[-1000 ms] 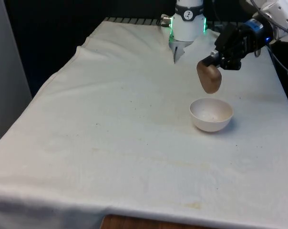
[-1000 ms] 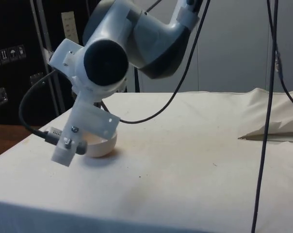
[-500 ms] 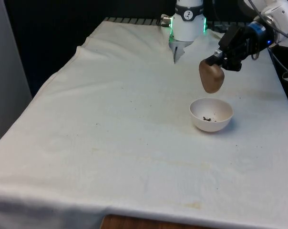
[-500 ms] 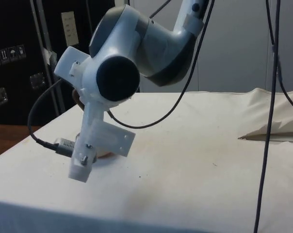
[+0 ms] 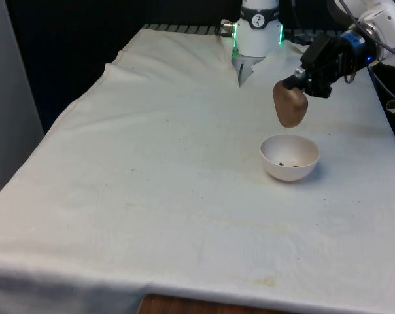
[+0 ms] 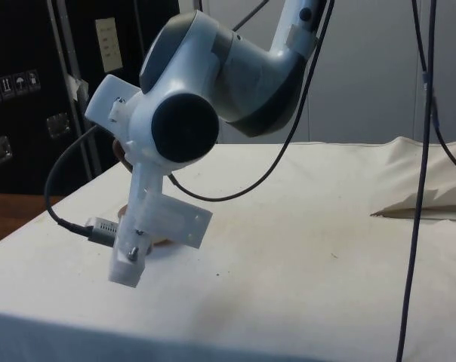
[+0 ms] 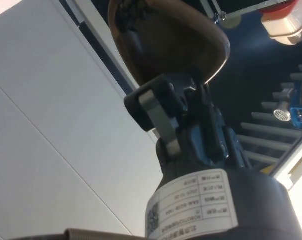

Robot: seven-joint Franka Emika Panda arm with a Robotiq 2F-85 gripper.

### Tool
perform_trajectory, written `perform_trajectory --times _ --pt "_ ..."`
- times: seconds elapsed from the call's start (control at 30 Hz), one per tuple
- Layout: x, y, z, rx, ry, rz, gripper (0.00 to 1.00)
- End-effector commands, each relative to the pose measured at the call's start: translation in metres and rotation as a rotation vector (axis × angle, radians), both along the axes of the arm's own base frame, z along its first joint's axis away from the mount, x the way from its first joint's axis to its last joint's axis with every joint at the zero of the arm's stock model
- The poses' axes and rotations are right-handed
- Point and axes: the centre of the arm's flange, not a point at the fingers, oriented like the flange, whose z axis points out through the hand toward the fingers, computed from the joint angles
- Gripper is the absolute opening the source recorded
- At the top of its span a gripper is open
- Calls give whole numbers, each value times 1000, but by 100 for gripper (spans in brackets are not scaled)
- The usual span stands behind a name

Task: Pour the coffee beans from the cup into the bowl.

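A brown cup (image 5: 290,105) hangs tipped over, mouth down, just above the white bowl (image 5: 290,157) at the front view's right. My gripper (image 5: 298,84) is shut on the cup's rim, reaching in from the right. Dark coffee beans (image 5: 288,161) lie at the bottom of the bowl. In the wrist view the cup (image 7: 166,40) is upturned with one finger (image 7: 158,117) clamped on its rim. From the side, the arm hides most of the bowl (image 6: 161,243) and cup (image 6: 121,151).
A white cloth (image 5: 171,163) covers the table, with a raised fold (image 5: 240,75) near the robot's base and another fold (image 6: 428,200) at the side view's right. A few dark specks lie on the cloth around the bowl.
A second ago the bowl looked empty; beans now lie in it. The gripper has moved slightly sideways and tilted the cup further over.
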Motion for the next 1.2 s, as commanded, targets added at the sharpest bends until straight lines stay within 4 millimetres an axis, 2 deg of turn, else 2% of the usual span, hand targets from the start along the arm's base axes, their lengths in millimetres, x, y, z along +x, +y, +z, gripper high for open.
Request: perform_trajectory --times 0.0,1.17 --pt "0 0 0 0 1 1 0" --pt "-6 4 -4 -102 -121 -16 0"
